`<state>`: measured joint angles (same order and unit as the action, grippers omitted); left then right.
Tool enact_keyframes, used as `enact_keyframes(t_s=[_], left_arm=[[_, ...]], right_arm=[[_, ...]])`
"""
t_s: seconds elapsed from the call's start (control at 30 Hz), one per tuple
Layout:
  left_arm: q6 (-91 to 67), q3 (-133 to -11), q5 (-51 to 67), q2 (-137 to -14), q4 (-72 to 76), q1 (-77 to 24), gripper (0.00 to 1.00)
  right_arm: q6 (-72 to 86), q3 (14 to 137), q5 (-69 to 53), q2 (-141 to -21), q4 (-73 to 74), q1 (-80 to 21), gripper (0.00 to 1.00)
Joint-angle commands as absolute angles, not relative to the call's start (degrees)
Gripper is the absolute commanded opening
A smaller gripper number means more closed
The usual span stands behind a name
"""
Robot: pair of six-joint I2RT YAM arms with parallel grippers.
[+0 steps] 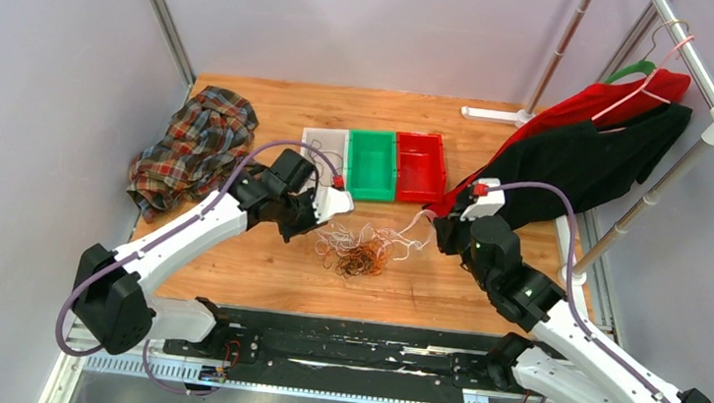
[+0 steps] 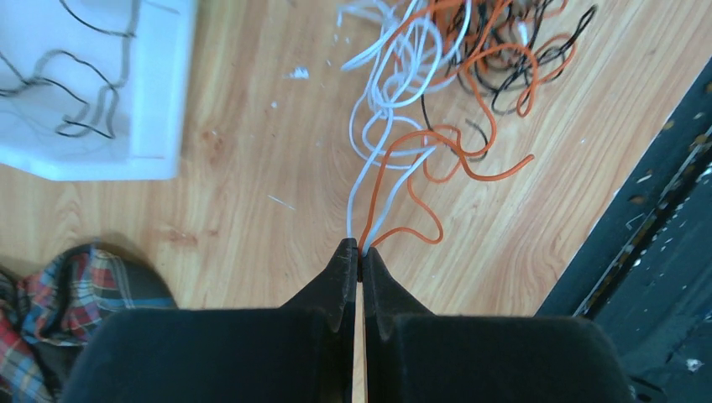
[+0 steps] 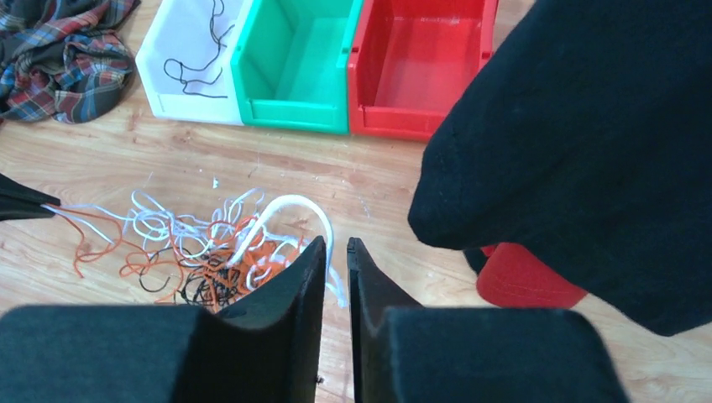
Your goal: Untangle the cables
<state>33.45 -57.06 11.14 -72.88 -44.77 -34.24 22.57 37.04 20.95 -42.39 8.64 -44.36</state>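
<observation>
The cables (image 1: pixel 360 249) lie as a loose heap of white, orange and black strands on the wooden table, between the two arms. My left gripper (image 1: pixel 317 223) is at the heap's left edge. In the left wrist view it (image 2: pixel 360 248) is shut on white and orange strands (image 2: pixel 395 159) that run slack from its tips to the heap. My right gripper (image 1: pixel 433 225) is at the heap's right edge. In the right wrist view its jaws (image 3: pixel 336 243) stand almost closed on a thick white cable loop (image 3: pixel 281 204) that arches up from the heap (image 3: pixel 210 252).
White (image 1: pixel 324 146), green (image 1: pixel 371 163) and red (image 1: pixel 420 165) bins stand in a row behind the heap; the white one holds a black strand (image 3: pixel 197 63). A plaid cloth (image 1: pixel 192 146) lies at the left. Black and red garments (image 1: pixel 585 154) hang from a rack at the right, close to my right gripper.
</observation>
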Motion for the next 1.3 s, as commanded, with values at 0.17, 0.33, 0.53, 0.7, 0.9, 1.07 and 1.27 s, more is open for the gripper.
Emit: enact_keyframes(t_s=[0.17, 0.33, 0.53, 0.7, 0.9, 1.07, 1.27], left_arm=[[27.0, -69.6, 21.3, -70.1, -47.9, -34.2, 0.01], [24.6, -70.4, 24.8, -69.7, -48.1, -34.2, 0.01], [23.5, -73.8, 28.1, -70.7, -49.2, -34.2, 0.01], [25.7, -76.0, 32.1, -70.4, -50.9, -34.2, 0.01], [25.6, -77.0, 33.2, -70.8, -51.3, -34.2, 0.00], [24.7, -77.7, 35.7, -71.8, -51.3, -34.2, 0.01], [23.0, -76.1, 32.5, -71.9, -49.9, -34.0, 0.19]], right_arm=[[22.8, 33.9, 15.0, -42.1, 0.6, -43.4, 0.63], [20.2, 32.9, 1.7, -48.4, -17.8, -47.3, 0.68], [10.4, 38.1, -6.7, -63.3, -26.9, -55.1, 0.70], [8.8, 35.8, -6.5, -69.9, -38.2, -55.8, 0.70], [8.1, 37.0, -3.1, -78.6, -45.8, -55.8, 0.71], [8.8, 38.4, 0.0, -84.9, -50.9, -55.8, 0.51], [12.2, 38.7, 2.4, -84.3, -50.8, -55.8, 0.01]])
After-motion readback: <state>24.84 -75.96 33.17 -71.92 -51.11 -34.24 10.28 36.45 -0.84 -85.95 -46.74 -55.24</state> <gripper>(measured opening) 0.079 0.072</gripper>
